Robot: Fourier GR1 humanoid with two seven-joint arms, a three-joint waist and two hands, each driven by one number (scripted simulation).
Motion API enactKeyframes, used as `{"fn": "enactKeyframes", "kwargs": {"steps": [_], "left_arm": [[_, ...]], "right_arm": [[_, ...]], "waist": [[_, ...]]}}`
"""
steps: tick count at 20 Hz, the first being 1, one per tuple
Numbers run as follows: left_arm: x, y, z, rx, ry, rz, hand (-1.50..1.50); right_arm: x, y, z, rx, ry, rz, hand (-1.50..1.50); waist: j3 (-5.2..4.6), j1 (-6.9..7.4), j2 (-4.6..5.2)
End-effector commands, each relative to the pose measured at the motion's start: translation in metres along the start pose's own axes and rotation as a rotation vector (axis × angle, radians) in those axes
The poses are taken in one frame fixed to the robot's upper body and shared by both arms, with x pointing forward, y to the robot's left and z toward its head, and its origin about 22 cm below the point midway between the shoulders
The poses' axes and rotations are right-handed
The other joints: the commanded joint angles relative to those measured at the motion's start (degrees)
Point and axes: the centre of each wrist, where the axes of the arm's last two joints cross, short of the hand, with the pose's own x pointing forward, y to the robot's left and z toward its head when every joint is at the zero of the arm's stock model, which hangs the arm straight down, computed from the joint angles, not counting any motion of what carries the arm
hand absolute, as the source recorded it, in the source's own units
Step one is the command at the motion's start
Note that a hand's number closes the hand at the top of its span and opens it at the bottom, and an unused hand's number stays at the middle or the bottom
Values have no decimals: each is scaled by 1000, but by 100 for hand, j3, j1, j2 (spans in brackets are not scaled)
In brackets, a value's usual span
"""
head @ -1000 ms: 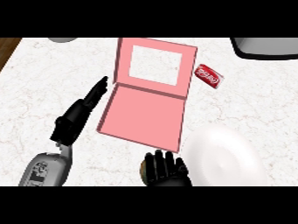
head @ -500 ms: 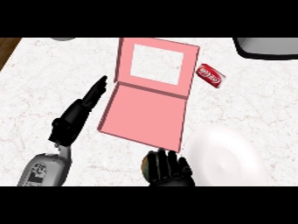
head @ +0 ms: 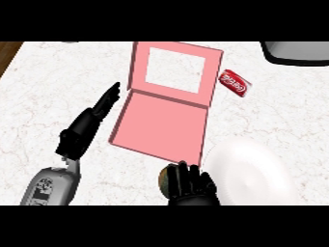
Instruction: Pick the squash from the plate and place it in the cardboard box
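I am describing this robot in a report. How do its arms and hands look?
Both the left hand and the right hand are black, with slim fingers. The left forearm is a rounded light grey shell with small dark markings. No cables show.

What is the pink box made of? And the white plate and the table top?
The pink box looks like thin cardboard: flat matte panels, folded at a crease, with a window cut in the lid. The plate seems glazed ceramic or smooth plastic: plain white with a soft sheen. The counter looks like polished marble: white with thin reddish veins.
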Motion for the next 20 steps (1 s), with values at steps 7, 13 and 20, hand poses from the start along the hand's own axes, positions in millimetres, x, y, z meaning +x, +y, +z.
{"fn": "enactKeyframes", "kwargs": {"steps": [7,13,20], "left_arm": [[1,-4,0,-19,-3,-8,0],[1,-20,-8,-29,-7,-4,0],[-1,0,-7,-23,-19,6,0]], "right_arm": [[6,-38,-63,108,303,-215,150],[9,-22,-123,228,383,-203,150],[-13,10,-163,345,562,-435,-150]], "waist": [[-3,155,41],[-4,130,36],[4,140,49]]}}
